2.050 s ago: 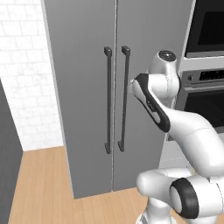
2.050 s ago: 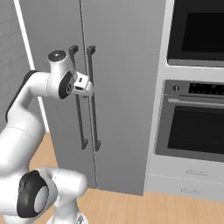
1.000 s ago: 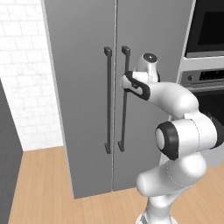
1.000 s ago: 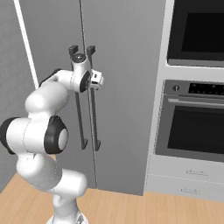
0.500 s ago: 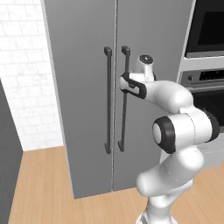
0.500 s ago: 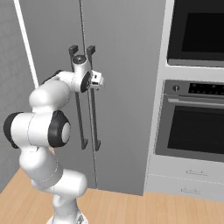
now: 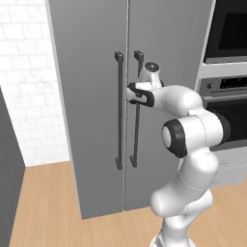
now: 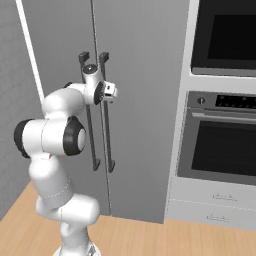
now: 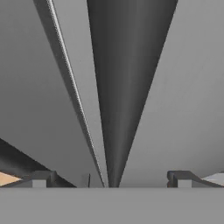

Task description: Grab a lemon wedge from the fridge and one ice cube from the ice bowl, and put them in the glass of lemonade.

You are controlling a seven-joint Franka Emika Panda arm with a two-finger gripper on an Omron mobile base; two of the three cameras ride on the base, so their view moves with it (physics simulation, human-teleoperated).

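The claw (image 7: 130,92) was at the fridge (image 7: 91,58), at the upper part of the right door's dark handle (image 7: 136,108). In the hand view its two finger tips (image 9: 41,178) stood far apart, one at each bottom corner, and the handle bar (image 9: 127,87) ran up between them, so the jaws were wide open around the bar and were not pressing on it. Neither finger touched the bar.

Both fridge doors were closed. The seam (image 9: 72,92) between them ran just beside the claw, on the left of the bar in the hand view. The left door's handle (image 7: 118,111) was just beyond that seam, parallel to the one between the fingers.

In the right base view the claw (image 8: 111,92) was near the top of the two handles. To the right of the claw, well apart from it, stood the dark oven (image 8: 222,150) with another dark oven window above it. Far below the claw was the wooden floor (image 7: 43,202), and on its left side a white brick wall (image 7: 24,77).
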